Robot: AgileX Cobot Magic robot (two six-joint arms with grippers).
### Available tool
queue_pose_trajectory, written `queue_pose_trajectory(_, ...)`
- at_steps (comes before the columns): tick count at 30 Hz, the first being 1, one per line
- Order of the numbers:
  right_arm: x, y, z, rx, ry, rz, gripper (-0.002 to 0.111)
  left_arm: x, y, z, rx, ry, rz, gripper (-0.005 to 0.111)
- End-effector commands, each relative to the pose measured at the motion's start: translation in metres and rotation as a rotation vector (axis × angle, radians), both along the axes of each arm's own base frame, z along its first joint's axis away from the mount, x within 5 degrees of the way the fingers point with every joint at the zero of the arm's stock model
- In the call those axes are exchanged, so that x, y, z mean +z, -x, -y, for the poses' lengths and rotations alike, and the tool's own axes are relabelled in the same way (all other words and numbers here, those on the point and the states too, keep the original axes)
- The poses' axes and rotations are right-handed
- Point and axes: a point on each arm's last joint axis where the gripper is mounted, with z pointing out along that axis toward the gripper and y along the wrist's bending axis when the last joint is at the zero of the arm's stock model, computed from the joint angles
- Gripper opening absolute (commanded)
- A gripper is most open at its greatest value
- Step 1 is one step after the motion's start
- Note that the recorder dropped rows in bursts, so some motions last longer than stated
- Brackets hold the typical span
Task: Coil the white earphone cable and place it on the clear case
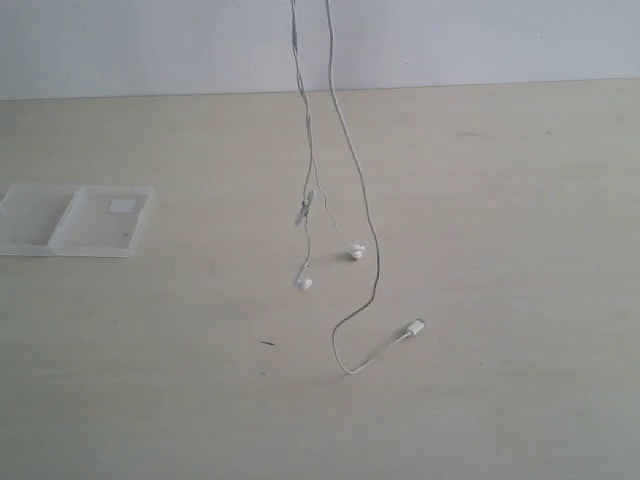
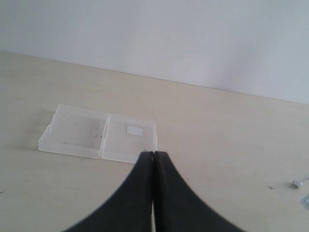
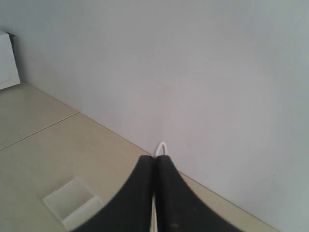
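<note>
The white earphone cable hangs in two strands from above the exterior view's top edge. Its two earbuds and plug rest on the table, and the inline piece dangles just above. My right gripper is shut on the cable, with a small white loop poking out past its tips. The clear case lies open and flat at the far left, white label up. My left gripper is shut, holds nothing I can see, and hovers near the case. Neither gripper shows in the exterior view.
The beige table runs back to a pale wall. A white box-like object stands at the wall in the right wrist view. A small whitish piece lies on the table at the edge of the left wrist view.
</note>
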Motion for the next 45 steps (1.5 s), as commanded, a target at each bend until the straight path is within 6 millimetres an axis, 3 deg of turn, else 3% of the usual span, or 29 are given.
queue_pose_trajectory(1,0.006,0.008,0.003,0.048,-0.022,0.009,0.0,0.002,0.0,0.0,-0.001,0.0,0.013,0.0)
queue_pose_trajectory(12,0.006,0.014,-0.002,0.148,-0.063,0.106,0.0,0.002,0.0,0.0,-0.001,0.0,0.013,0.0)
queue_pose_trajectory(17,-0.022,0.012,-0.006,0.158,-0.01,0.052,0.0,0.004,0.0,-0.001,0.006,-0.013,0.043,0.0)
queue_pose_trajectory(18,-0.026,0.012,-0.006,0.161,0.001,0.056,0.0,0.008,0.0,0.001,0.018,0.18,0.077,0.0)
queue_pose_trajectory(20,-0.028,0.012,-0.006,0.166,0.018,0.073,0.0,0.012,-0.001,0.002,0.026,0.39,0.108,0.0)
queue_pose_trajectory(22,-0.027,0.013,-0.004,0.167,0.019,0.08,0.0,0.013,-0.001,0.002,0.03,0.5,0.12,0.0)
queue_pose_trajectory(27,-0.014,0.02,0.002,0.181,-0.044,0.135,0.0,0.029,0.0,-0.009,0.108,0.631,0.325,0.0)
queue_pose_trajectory(30,-0.002,0.024,0.009,0.165,-0.082,0.107,0.0,0.051,0.001,-0.003,0.03,0.576,0.282,0.0)
queue_pose_trajectory(33,0.001,0.025,0.014,0.149,-0.06,0.088,0.0,0.096,-0.015,0.003,-0.046,0.37,0.237,0.0)
queue_pose_trajectory(36,-0.001,0.026,0.015,0.143,-0.039,0.077,0.0,0.115,-0.055,0.012,-0.095,0.182,0.095,0.0)
queue_pose_trajectory(40,-0.002,0.025,0.015,0.142,-0.033,0.074,0.0,0.118,-0.115,0.018,-0.116,-0.046,-0.05,0.0)
queue_pose_trajectory(45,-0.002,0.025,0.015,0.138,-0.025,0.081,0.0,0.106,-0.155,0.025,-0.172,-0.159,-0.244,0.0)
